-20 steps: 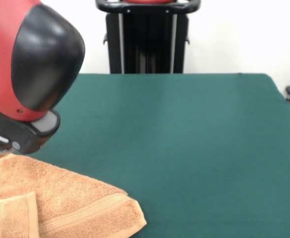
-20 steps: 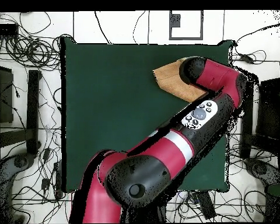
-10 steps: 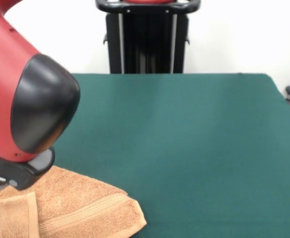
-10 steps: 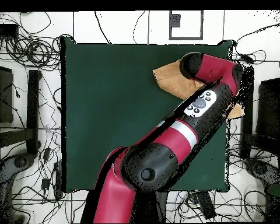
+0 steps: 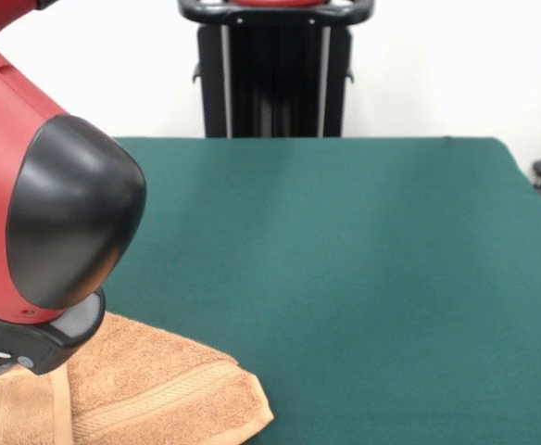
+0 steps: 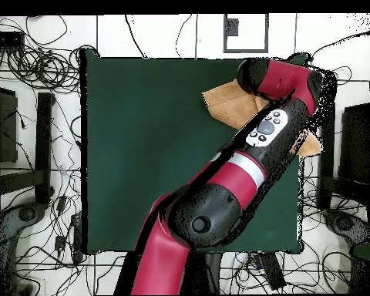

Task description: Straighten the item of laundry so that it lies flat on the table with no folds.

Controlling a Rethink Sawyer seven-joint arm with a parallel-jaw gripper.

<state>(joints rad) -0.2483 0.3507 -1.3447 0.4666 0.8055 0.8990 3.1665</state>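
Note:
The item of laundry [image 5: 159,389] is an orange-tan towel lying at the near left corner of the green table [image 5: 345,250], with a woven band stripe along its front edge and a fold line on its left part. In the overhead view the towel [image 6: 223,104] shows near the table's [image 6: 142,154] top right corner, mostly under the arm, and a small orange piece [image 6: 310,144] pokes out at the right edge. The red and black arm [image 5: 48,213] hangs over the towel's left part. Its bulk hides the gripper in the overhead view, and in the front view the gripper is out of frame past the left edge.
A black stand [image 5: 275,69] rises behind the table's far edge. Cables [image 6: 34,69] and dark equipment lie on the floor around the table in the overhead view. The arm [image 6: 242,173] crosses the table's right half diagonally.
The arm's end has sunk lower over the towel's left part and now covers more of the folded flap. Seen from overhead, it has swung toward the table's top right corner.

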